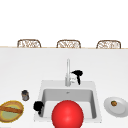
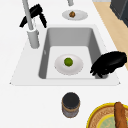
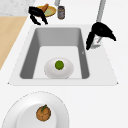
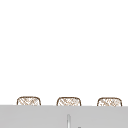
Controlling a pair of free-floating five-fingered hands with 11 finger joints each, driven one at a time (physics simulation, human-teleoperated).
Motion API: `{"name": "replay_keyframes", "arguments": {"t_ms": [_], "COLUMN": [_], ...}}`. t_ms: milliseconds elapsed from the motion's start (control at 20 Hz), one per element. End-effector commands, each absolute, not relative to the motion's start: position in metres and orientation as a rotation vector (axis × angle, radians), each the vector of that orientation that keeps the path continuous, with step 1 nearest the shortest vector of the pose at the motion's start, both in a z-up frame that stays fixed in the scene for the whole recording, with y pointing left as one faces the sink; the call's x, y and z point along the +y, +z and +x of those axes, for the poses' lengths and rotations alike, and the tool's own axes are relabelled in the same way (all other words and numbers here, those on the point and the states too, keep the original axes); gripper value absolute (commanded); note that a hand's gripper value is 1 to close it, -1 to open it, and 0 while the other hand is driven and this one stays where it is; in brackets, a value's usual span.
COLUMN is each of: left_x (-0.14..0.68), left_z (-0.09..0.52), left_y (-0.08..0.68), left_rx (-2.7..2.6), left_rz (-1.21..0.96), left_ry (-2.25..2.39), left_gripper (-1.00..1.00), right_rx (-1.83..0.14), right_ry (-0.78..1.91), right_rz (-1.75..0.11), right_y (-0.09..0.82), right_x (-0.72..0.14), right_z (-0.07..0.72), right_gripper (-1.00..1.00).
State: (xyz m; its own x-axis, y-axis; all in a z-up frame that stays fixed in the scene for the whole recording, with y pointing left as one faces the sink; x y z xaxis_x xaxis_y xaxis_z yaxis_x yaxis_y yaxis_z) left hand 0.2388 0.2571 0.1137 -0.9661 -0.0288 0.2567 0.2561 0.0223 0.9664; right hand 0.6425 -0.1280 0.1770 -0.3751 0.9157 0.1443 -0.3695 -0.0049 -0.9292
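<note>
My right hand [image 1: 78,74] hovers just right of the faucet [image 1: 67,72], fingers relaxed and pointing down. It is the hand by the faucet base [image 3: 96,42] in the right side view [image 3: 100,31] and by the spout [image 2: 30,20] in the left side view [image 2: 33,13]; it holds nothing. My left hand [image 1: 38,106] hangs over the sink's front left rim [image 2: 110,62], fingers loose and empty. In the basin lies a white plate [image 2: 75,67] with a green lime [image 2: 68,61] on it. A large red ball [image 1: 67,114] covers the front of the sink [image 1: 43,86] in the front view.
A dark jar [image 1: 25,95] stands left of the sink. Beside it is a yellow plate [image 1: 7,115] with a bread stick [image 1: 11,109]. Right of the sink, a white plate [image 1: 121,107] carries a small brown item [image 1: 114,103]. Chair backs [image 1: 29,43] line the counter's far edge.
</note>
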Motion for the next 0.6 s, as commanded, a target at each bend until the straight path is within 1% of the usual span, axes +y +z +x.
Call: {"name": "replay_keyframes", "arguments": {"t_ms": [0, 250, 400, 500, 550], "left_x": [0.257, 0.257, 0.257, 0.257, 0.257], "left_z": [0.239, 0.239, 0.239, 0.239, 0.239], "left_y": [0.114, 0.114, 0.114, 0.114, 0.114], "left_rx": [-2.088, -2.088, -2.088, -2.088, -2.088], "left_rz": [-0.237, -0.237, -0.237, -0.237, -0.237], "left_ry": [-2.050, -2.050, -2.050, -2.050, -2.050], "left_gripper": [0.00, 0.00, 0.00, 0.00, 0.00], "right_rx": [-1.145, -1.027, -1.035, -1.011, -0.984], "right_ry": [1.617, 1.660, 1.651, 1.662, 1.667], "right_rz": [-0.572, -0.515, -0.507, -0.521, -0.496], "right_y": [0.182, 0.174, 0.159, 0.150, 0.150], "right_x": [-0.131, -0.134, -0.134, -0.133, -0.133], "right_z": [0.659, 0.680, 0.693, 0.703, 0.704], "right_gripper": [-1.00, -1.00, -1.00, -1.00, -1.00]}}
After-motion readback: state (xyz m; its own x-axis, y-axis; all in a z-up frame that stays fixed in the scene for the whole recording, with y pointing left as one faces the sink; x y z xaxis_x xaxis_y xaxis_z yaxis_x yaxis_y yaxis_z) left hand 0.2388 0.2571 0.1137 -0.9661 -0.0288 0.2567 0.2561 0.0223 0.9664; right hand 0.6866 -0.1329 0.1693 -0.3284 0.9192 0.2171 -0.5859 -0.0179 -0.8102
